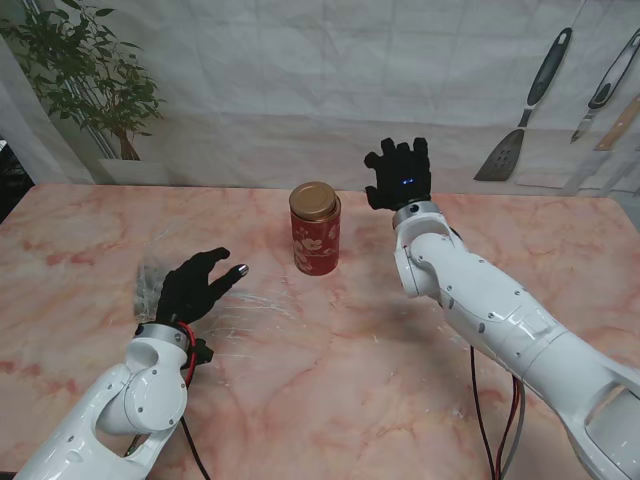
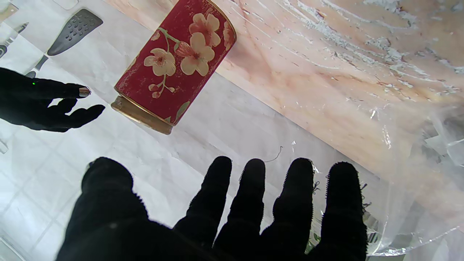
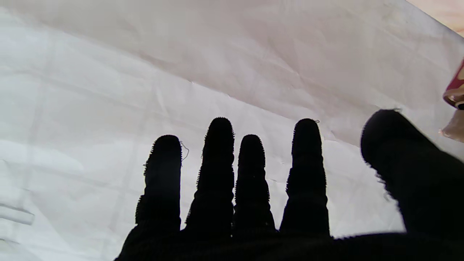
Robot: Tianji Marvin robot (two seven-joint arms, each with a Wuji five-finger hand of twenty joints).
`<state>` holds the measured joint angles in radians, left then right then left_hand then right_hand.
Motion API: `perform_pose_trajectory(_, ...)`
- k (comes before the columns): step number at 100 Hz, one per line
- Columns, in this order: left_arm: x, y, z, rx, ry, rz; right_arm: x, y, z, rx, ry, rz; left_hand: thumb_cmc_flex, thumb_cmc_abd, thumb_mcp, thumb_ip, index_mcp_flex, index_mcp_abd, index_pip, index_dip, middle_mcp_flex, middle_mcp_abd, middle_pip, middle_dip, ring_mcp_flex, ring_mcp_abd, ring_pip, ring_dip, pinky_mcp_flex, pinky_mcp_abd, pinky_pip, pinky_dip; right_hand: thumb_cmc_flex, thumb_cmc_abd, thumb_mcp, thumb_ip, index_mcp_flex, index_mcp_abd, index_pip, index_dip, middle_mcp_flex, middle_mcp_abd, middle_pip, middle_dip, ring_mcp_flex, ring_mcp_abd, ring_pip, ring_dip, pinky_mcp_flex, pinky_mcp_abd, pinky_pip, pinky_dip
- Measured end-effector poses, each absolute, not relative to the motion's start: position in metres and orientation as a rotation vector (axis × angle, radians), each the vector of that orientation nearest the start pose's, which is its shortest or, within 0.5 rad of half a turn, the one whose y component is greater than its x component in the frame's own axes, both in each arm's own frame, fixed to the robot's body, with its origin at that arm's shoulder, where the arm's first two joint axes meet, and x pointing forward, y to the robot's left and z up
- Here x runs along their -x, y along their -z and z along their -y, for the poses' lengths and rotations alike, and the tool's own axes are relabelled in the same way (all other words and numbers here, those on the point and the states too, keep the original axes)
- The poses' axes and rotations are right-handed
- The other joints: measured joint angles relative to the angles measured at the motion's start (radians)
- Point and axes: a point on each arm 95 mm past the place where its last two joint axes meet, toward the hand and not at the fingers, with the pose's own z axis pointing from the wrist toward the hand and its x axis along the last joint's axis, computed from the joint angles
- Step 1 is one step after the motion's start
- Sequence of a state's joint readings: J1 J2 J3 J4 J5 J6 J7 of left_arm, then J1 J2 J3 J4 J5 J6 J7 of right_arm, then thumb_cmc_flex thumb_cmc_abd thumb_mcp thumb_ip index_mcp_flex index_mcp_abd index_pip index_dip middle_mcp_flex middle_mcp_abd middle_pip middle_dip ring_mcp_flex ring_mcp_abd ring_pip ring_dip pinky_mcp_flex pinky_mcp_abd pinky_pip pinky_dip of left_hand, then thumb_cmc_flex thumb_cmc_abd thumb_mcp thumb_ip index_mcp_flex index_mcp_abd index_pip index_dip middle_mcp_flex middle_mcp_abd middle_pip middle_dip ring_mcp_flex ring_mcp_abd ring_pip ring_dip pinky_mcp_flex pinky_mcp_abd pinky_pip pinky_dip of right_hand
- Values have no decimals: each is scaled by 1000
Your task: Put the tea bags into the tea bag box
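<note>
Upright near the tabletop's far edge stands a red tin with cream blossoms and a gold lid on. Both the left hand and right hand are spread wide, empty; a clear plastic bag lies beside the left.

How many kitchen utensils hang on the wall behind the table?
3, all at the far right: a black spatula, a slotted utensil beside it, and a wooden handle partly cut off; more may be outside view.

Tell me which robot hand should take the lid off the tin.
Probably the right robot hand: it hangs open beside the tin, level with the gold lid. The left robot hand is open beside the clear bag, nearer to me.
</note>
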<state>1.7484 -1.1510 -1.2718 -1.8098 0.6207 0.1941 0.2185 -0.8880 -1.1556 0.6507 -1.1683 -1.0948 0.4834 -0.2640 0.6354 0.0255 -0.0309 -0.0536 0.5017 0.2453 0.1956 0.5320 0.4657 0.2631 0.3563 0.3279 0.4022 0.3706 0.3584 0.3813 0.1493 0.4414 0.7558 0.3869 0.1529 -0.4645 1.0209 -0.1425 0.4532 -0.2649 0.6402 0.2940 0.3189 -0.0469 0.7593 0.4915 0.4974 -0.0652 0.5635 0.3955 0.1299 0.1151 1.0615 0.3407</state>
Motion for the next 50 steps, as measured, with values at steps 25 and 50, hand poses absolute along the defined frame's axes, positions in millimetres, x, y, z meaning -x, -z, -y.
perform_pose_trajectory(25, -365, 299, 5, 1594, 1716, -980, -527, 248, -38, -831, -1261, -1232, 0, 0, 0, 0, 0, 0, 0, 0, 0, 0, -11, 0, -1, 0, 0, 0, -5, 0, 0, 0, -2, 15, -66, 8, -74, 58, -36, -11, -30, 42, -104, -58, -113, 9, -163, -88, -88, 0, -122, -78)
perform_pose_trajectory(50, -367, 296, 2, 1581, 1718, -1005, -513, 252, -20, -1004, -1442, -1218, -1, 0, 0, 0, 0, 0, -1, 0, 0, -1, -23, 0, -16, 0, -2, 0, -14, 6, 0, 0, -6, 50, -214, 8, -187, 103, -130, -15, -109, 81, -258, -138, -242, 13, -228, -143, -168, -12, -220, -138)
